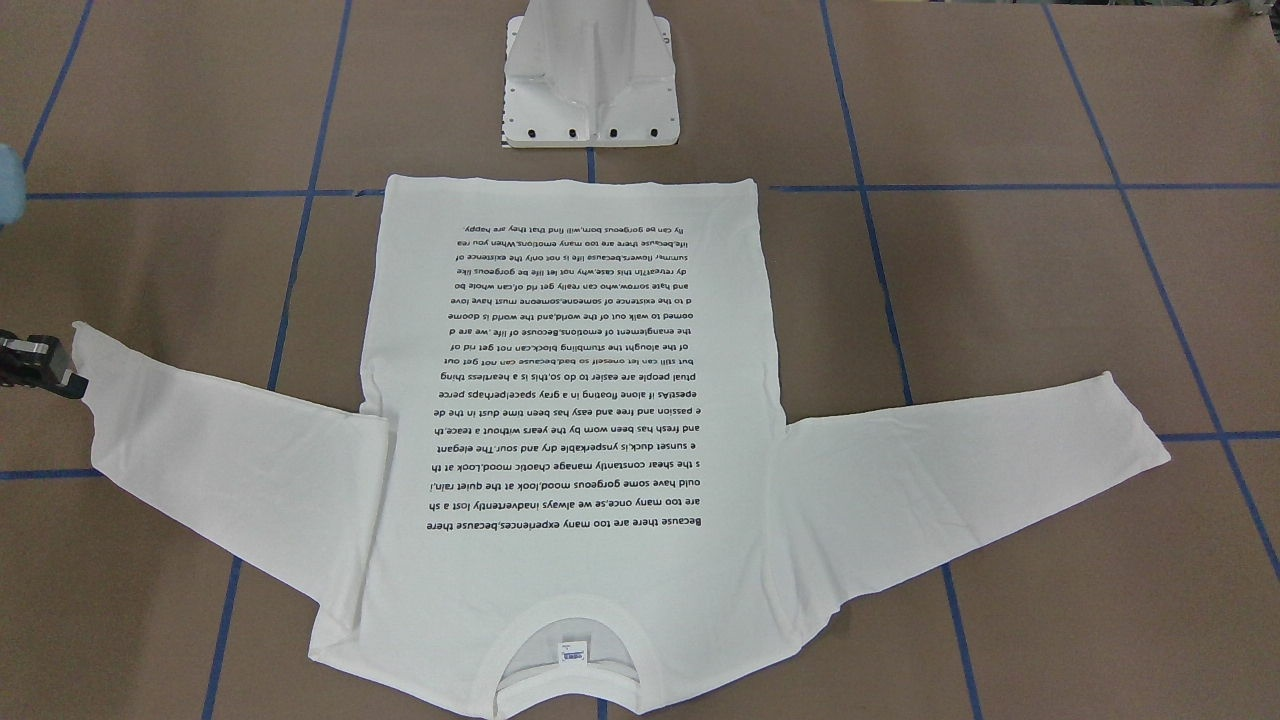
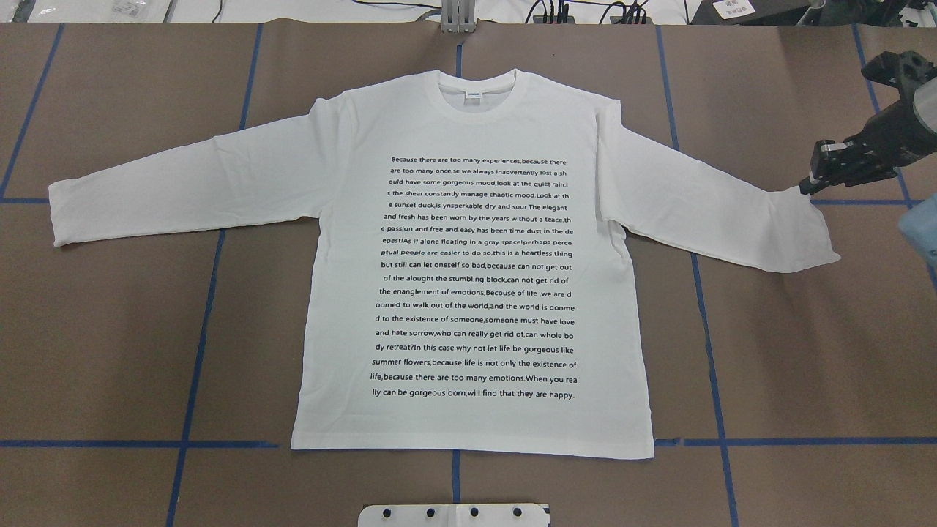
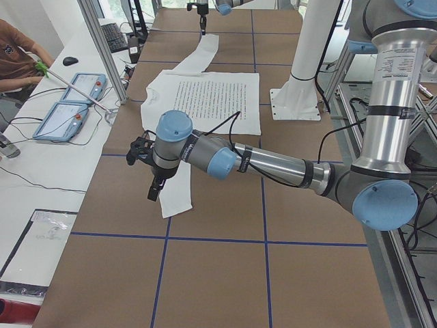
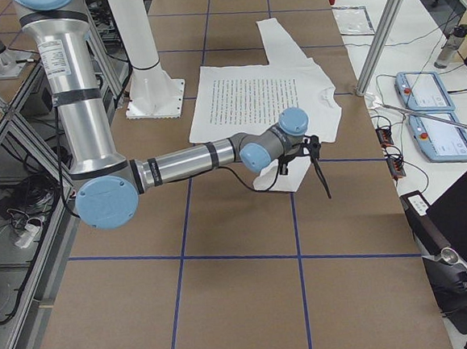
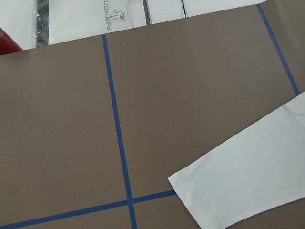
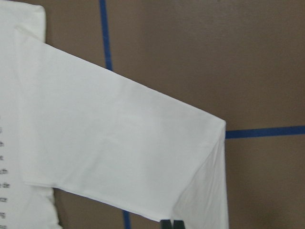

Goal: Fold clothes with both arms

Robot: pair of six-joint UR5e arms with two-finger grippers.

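My bench (image 2: 110, 329) is brown paper gridded with blue tape (image 2: 196, 351). Teach pendants (image 3: 68, 113) sit on a white side desk (image 3: 41, 164) beside it. The T-shirt (image 2: 329, 293) lies flat, print up, collar away from the robot, sleeves spread. The left end effector (image 3: 153, 193) hangs over the left cuff, and from that side view I cannot tell whether its fingers are parted. At the right cuff corner, the right end effector (image 2: 807, 184) seems pinched together on the fabric, which lifts slightly there.
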